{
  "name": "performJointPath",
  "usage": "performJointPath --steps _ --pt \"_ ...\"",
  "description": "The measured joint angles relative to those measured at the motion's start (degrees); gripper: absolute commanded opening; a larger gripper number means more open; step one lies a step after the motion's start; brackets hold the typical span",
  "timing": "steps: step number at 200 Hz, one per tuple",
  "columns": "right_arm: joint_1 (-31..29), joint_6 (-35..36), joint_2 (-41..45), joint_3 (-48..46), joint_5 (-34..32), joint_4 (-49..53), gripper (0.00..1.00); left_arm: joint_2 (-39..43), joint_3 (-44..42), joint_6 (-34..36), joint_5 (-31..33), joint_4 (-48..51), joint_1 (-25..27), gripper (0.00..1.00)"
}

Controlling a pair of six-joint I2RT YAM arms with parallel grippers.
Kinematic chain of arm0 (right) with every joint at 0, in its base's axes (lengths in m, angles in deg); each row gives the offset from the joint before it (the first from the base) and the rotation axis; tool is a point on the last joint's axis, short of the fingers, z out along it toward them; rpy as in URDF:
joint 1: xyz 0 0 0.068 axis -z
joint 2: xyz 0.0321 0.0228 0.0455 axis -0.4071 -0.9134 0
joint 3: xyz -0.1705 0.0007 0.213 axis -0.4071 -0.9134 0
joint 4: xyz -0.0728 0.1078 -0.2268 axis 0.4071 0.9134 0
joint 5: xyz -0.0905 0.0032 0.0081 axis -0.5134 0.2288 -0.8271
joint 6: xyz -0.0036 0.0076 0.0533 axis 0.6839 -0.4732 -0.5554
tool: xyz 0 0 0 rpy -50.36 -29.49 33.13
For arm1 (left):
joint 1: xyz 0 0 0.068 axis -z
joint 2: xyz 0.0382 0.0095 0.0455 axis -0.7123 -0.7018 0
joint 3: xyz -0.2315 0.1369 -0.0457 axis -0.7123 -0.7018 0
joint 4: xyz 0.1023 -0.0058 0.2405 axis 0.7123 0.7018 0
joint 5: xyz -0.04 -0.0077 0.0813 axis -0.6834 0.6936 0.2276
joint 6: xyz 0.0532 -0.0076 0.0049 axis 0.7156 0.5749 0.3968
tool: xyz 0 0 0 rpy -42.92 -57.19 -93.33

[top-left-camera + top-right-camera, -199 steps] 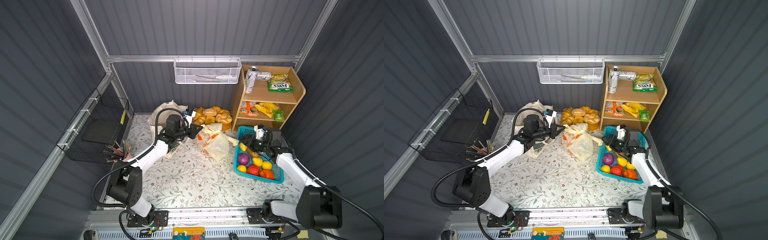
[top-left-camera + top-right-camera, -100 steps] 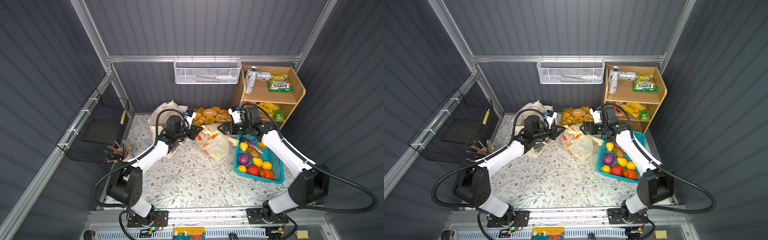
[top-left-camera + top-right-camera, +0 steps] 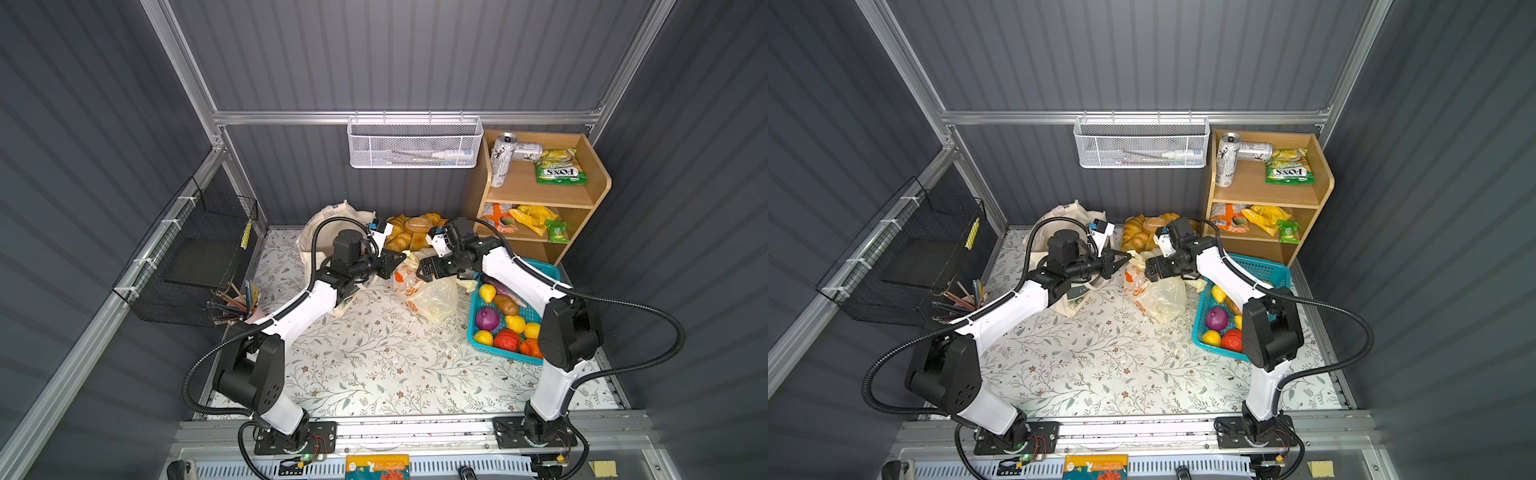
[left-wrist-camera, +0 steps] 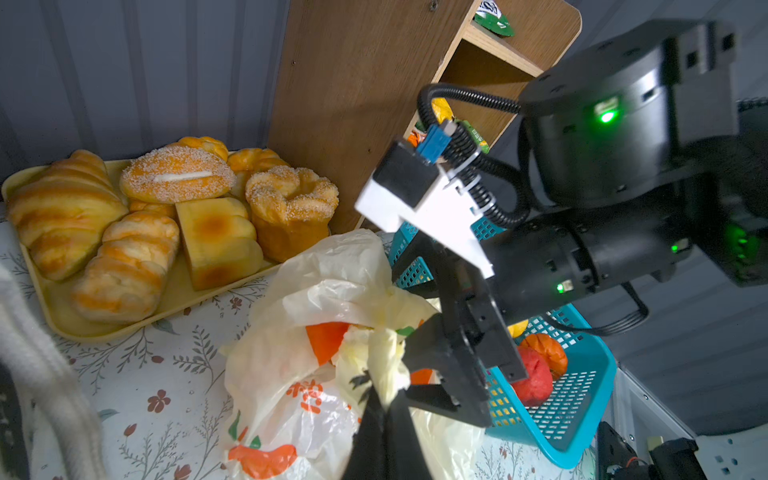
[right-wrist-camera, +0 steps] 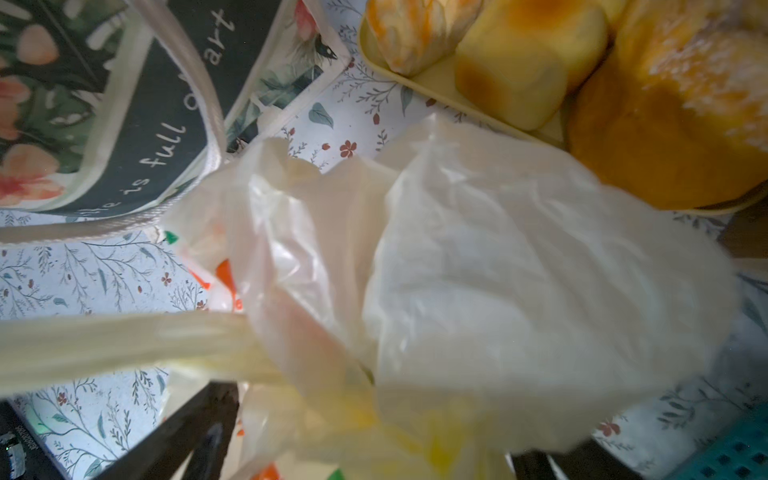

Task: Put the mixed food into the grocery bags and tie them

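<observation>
Left wrist: crinkly translucent plastic bag [image 4: 266, 353] (orange print); sugar-dusted buns [image 4: 178, 174] nearby.

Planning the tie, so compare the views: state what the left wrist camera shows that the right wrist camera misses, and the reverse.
Left wrist only: the wooden shelf and a red toy fruit in the basket. Right wrist only: the canvas tote with its dark lettered print. Both: the plastic bag and the bread tray.
</observation>
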Motion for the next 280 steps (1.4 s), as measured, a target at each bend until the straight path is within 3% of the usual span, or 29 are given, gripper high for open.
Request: performJointPath --steps 19,43,59,72,91,119,174,229,280 --pt "-0.02 -0.39 -1.03 0.0 0.02 0.0 0.73 0.0 0.63 0.0 -0.22 0.52 0.0 0.04" --pt "-0.17 -0.35 -0.94 -0.17 0.66 -0.22 0.32 0.0 1.75 0.35 -0.68 0.57 0.0 0.33" --pt "-0.17 -1.16 -0.35 -1.2 1.07 -1.14 0.11 0.0 2.47 0.31 -0.68 0.66 0.0 0.44" --pt "-0.17 -1.86 0.48 -2.51 1.62 -1.4 0.02 0.02 3.17 0.37 -0.68 0.92 0.0 0.47" --pt "-0.17 -2.16 1.86 -3.98 2.47 -1.77 0.0 0.13 5.84 0.74 -0.11 3.08 0.0 0.57" --pt "0.04 -3.43 5.11 -5.68 4.33 -2.43 0.0 2.4 13.33 2.91 3.74 9.05 0.0 0.59" --pt "2.91 -7.89 13.4 -7.5 8.41 -5.03 0.0 8.22 28.59 13.49 21.29 25.99 0.02 0.63" --pt "8.33 -12.09 22.6 -8.09 10.27 -5.99 0.0 -1.49 31.43 21.73 33.09 46.12 4.15 0.63" --pt "11.69 -13.88 26.67 -9.31 11.1 -6.93 0.0 -11.21 36.81 23.8 43.08 57.53 8.92 0.64"
